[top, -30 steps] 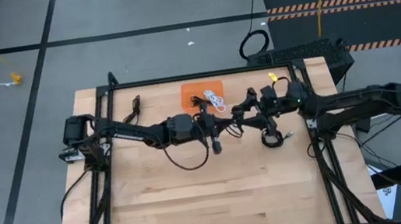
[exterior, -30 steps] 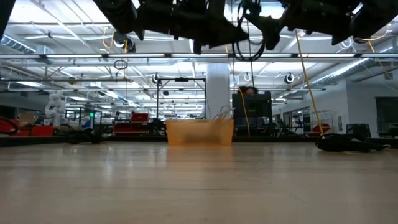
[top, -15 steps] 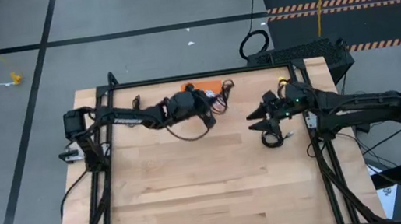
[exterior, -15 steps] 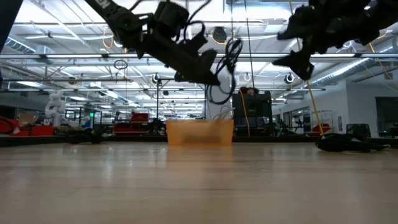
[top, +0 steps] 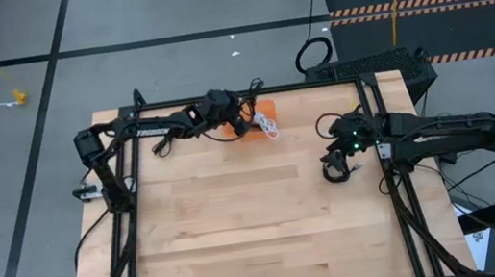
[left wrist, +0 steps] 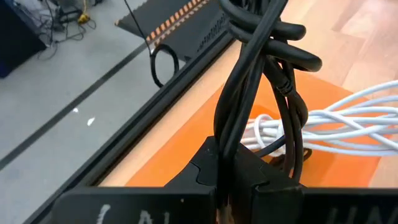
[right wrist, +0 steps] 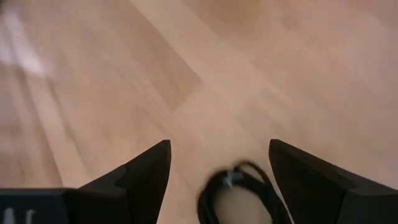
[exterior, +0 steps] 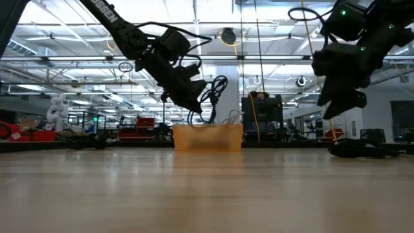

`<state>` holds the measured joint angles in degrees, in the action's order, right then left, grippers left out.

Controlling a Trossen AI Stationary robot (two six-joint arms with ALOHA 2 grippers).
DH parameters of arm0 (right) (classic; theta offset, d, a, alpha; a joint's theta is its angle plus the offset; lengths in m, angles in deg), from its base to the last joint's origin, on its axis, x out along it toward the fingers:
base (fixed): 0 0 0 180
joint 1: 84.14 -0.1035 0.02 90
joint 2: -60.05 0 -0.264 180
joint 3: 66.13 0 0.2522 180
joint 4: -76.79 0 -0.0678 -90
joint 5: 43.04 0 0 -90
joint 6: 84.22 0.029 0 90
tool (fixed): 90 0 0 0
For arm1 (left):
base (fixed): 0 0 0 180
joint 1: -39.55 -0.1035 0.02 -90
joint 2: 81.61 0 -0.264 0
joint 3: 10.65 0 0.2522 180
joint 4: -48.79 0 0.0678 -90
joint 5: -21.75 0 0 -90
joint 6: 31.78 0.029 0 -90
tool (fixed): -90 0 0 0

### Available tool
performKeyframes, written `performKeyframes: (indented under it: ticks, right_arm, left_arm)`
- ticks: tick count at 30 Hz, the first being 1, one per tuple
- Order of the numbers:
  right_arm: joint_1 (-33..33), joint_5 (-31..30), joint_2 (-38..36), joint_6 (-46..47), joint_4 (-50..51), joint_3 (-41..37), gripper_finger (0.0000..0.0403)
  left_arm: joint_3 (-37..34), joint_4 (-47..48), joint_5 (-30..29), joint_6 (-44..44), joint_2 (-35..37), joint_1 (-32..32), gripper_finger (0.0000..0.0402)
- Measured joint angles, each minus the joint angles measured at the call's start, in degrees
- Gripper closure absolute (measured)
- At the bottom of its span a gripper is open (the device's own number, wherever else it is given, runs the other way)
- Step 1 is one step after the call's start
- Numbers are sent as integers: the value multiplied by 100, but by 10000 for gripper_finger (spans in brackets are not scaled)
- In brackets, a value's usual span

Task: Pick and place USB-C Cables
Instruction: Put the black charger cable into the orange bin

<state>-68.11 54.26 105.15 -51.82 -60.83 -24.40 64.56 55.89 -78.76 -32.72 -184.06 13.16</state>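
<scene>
left hand (left wrist: 239, 177) pinches a black cable (left wrist: 261, 74) over the orange bin (left wrist: 186, 155).

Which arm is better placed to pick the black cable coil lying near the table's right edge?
The right arm. Its claw is open and hangs just above that black coil. The left claw is shut on another black cable over the orange bin.

My left end effector (left wrist: 233, 180) pinches one black coiled USB-C cable (left wrist: 261, 81) above the white bundled cable (left wrist: 323, 127) on the orange bin (left wrist: 186, 155); another black coil (top: 335, 171) lies far right.
</scene>
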Motion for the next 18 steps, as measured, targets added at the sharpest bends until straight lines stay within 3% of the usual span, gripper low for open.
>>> performKeyframes:
  ticks: [9, 18]
  right_arm:
    - [0, 9, 46, 190, 670, 0, 138]
    - [0, 17, 56, 444, 1630, 0, 138]
  left_arm:
    - [0, 259, -1, -138, 2, -36, 376]
    - [0, 350, -5, -183, 4, -37, 284]
